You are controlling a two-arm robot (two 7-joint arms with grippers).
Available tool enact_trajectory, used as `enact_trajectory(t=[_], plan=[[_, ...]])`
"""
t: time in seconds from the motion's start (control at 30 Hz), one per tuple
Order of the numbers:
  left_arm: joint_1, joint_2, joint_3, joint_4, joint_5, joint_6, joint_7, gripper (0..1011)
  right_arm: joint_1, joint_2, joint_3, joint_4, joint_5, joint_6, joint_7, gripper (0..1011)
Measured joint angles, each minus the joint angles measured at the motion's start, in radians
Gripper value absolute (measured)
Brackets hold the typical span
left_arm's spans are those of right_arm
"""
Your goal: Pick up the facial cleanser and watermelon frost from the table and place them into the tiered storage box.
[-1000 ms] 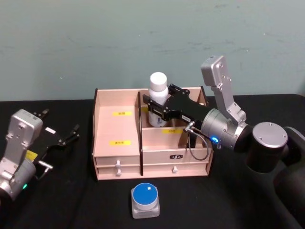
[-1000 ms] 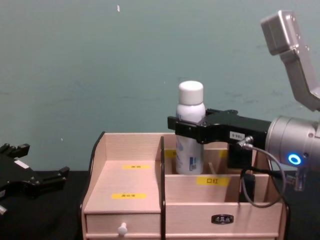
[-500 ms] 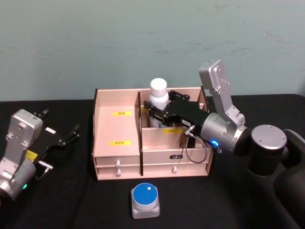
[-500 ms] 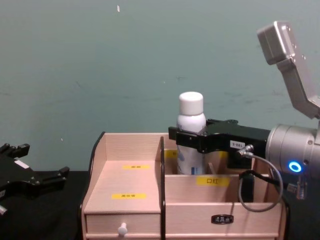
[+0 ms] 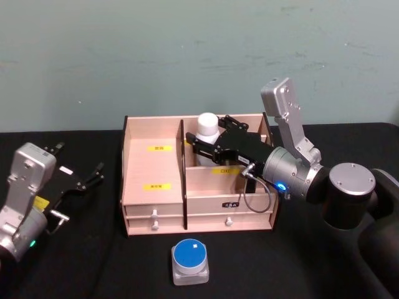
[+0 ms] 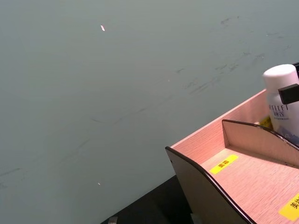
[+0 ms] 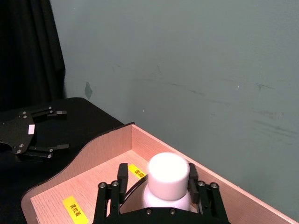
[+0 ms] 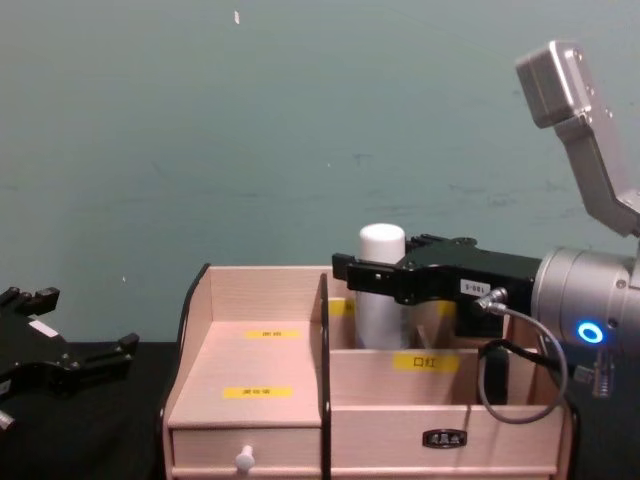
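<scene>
The storage box (image 5: 153, 168) stands at the centre of the head view. The right gripper (image 5: 206, 144) reaches over it from 3 o'clock, jaws opening around the white-capped bottle (image 5: 207, 124), which stands upright and low in the rear compartment at the box's 12 o'clock. That item looks placed and released, with only the gripper's withdrawal left. The left gripper (image 5: 78, 161) waits at 9 o'clock, jaws spread and empty. The blue-lidded jar (image 5: 190, 260) at 6 o'clock is not yet picked up.
</scene>
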Motion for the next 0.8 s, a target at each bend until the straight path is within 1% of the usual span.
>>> enact_trajectory(t=[0.03, 0.1, 0.13, 0.23, 0.27, 0.43, 0.47, 0.53, 0.57, 0.6, 0.63, 0.73, 0.77, 0.8], plan=[[0.000, 0.000, 0.000, 0.000, 0.000, 0.000, 0.000, 1010, 0.000, 0.000, 0.000, 0.000, 0.000, -0.001, 0.000, 797], [0.000, 0.000, 0.000, 0.000, 0.000, 0.000, 0.000, 1010, 0.000, 0.000, 0.000, 0.000, 0.000, -0.001, 0.000, 840], [0.000, 0.000, 0.000, 0.000, 0.000, 0.000, 0.000, 1009, 0.000, 0.000, 0.000, 0.000, 0.000, -0.001, 0.001, 894], [0.000, 0.000, 0.000, 0.000, 0.000, 0.000, 0.000, 1010, -0.001, 0.001, 0.000, -0.003, 0.002, -0.002, 0.003, 942], [0.000, 0.000, 0.000, 0.000, 0.000, 0.000, 0.000, 1010, -0.006, 0.005, 0.003, -0.011, 0.007, -0.002, 0.007, 985], [0.000, 0.000, 0.000, 0.000, 0.000, 0.000, 0.000, 1010, -0.026, 0.021, 0.011, -0.058, 0.017, 0.000, 0.009, 1000], [0.000, 0.000, 0.000, 0.000, 0.000, 0.000, 0.000, 1009, -0.036, 0.032, 0.014, -0.086, 0.019, 0.002, 0.007, 1000], [0.000, 0.000, 0.000, 0.000, 0.000, 0.000, 0.000, 1009, -0.045, 0.043, 0.018, -0.118, 0.019, 0.004, 0.005, 1000], [0.000, 0.000, 0.000, 0.000, 0.000, 0.000, 0.000, 1010, -0.056, 0.058, 0.022, -0.157, 0.019, 0.007, 0.002, 1000], [0.000, 0.000, 0.000, 0.000, 0.000, 0.000, 0.000, 1009, -0.062, 0.065, 0.024, -0.177, 0.019, 0.010, -0.001, 1000], [0.000, 0.000, 0.000, 0.000, 0.000, 0.000, 0.000, 1009, -0.074, 0.082, 0.029, -0.225, 0.019, 0.016, -0.005, 1000], [0.000, 0.000, 0.000, 0.000, 0.000, 0.000, 0.000, 1010, -0.102, 0.111, 0.039, -0.310, 0.024, 0.027, -0.008, 1000], [0.000, 0.000, 0.000, 0.000, 0.000, 0.000, 0.000, 1010, -0.122, 0.132, 0.047, -0.367, 0.031, 0.033, -0.008, 1000], [0.000, 0.000, 0.000, 0.000, 0.000, 0.000, 0.000, 1009, -0.132, 0.141, 0.050, -0.391, 0.036, 0.036, -0.008, 1000]])
